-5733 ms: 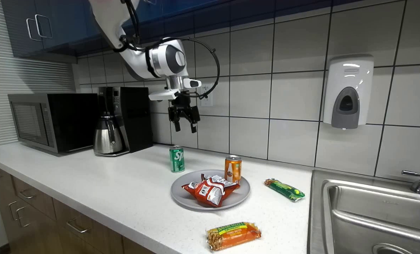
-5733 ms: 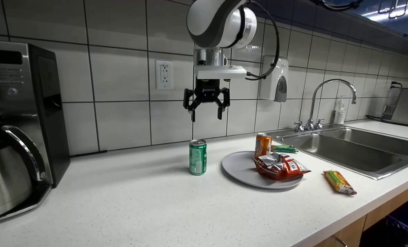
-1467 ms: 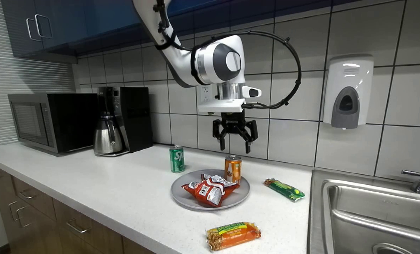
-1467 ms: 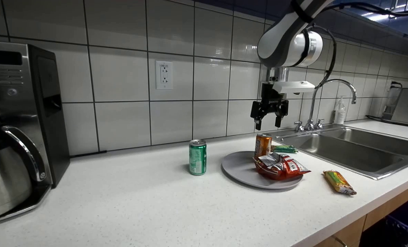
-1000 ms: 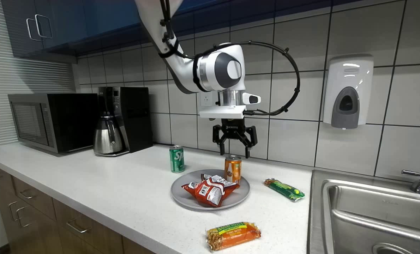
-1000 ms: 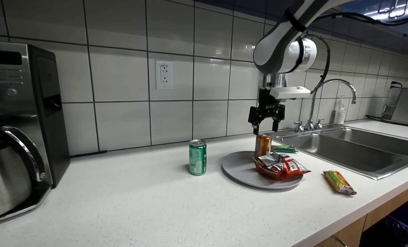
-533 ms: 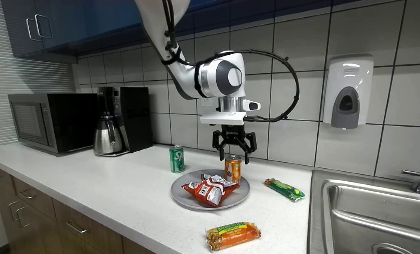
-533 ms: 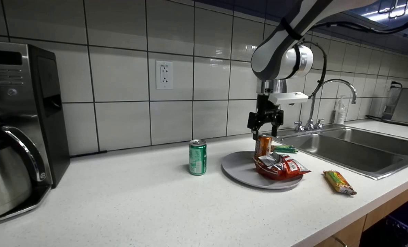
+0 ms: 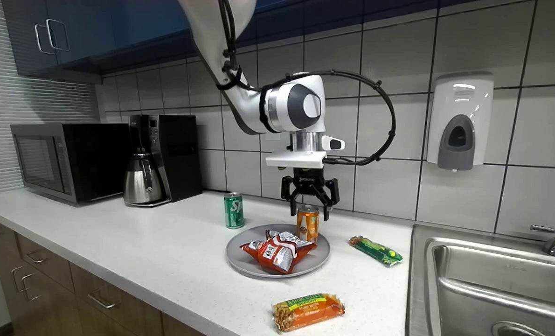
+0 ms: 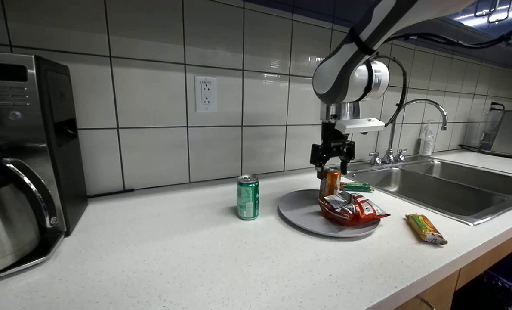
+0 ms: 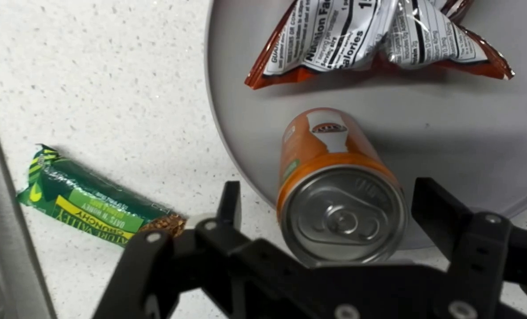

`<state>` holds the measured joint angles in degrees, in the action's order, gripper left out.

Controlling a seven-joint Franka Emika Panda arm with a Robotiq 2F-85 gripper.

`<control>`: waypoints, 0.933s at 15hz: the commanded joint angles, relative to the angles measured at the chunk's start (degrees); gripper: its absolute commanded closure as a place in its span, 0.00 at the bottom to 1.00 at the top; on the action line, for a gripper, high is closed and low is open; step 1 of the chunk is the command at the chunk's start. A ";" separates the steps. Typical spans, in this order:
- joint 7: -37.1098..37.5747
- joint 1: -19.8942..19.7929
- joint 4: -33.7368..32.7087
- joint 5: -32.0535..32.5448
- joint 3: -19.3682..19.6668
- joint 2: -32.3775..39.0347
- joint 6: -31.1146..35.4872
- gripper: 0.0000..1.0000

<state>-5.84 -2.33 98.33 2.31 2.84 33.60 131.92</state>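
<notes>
I'm hovering the gripper (image 9: pixel 309 214) at the top of the orange can (image 11: pixel 339 190), its jaws spread wide with one finger on either side of the lid; in the wrist view I'm seeing a gap along both sides, so I'm gripping nothing. The can is standing upright on the gray plate (image 10: pixel 297 211) near its rim, its long axis running vertical and its pull-tab lid pointing up at the gripper, while its white glass-shaped print is facing the red snack bag (image 9: pixel 277 252). That bag is sharing the plate with the can, its pointed corners sticking out. The wrist view is giving me part of its nutrition panel up close and the lettering on the green granola bar (image 11: pixel 86 199), which is lying on the counter (image 9: pixel 175 242) just off the plate. Both exterior views are showing me what the wrist view is leaving out: the green can (image 10: pixel 248 198) standing upright near the plate, and the orange granola bar (image 9: pixel 308 311) lying flat on the counter. Further out, the coffee maker (image 9: pixel 179 158) is holding its steel carafe (image 9: pixel 142 183); whether that is holding anything, I'm unable to tell. In an exterior view I'm picking out the microwave (image 9: pixel 67 161), and in an exterior view the sink (image 10: pixel 432 193) is showing both of its basins.
</notes>
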 commanded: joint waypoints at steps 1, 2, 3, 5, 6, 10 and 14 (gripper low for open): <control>-1.33 -1.37 -2.72 -0.66 -1.03 1.17 -2.76 0.30; -1.31 -1.39 -2.86 -0.59 -0.97 1.31 -2.87 0.39; -1.28 -1.39 -2.97 -0.52 -0.93 1.41 -3.00 0.47; -1.15 -1.34 -3.21 -0.40 -0.85 1.52 -3.22 0.61; -1.08 -1.29 -3.31 -0.31 -0.80 1.53 -3.37 0.62; -1.10 -1.14 -2.98 -0.27 -0.90 0.69 -3.34 0.62; -1.30 -1.10 -3.16 -0.33 -1.08 -0.05 -3.21 0.62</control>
<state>-5.84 -2.48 96.53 2.30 2.81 34.58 130.64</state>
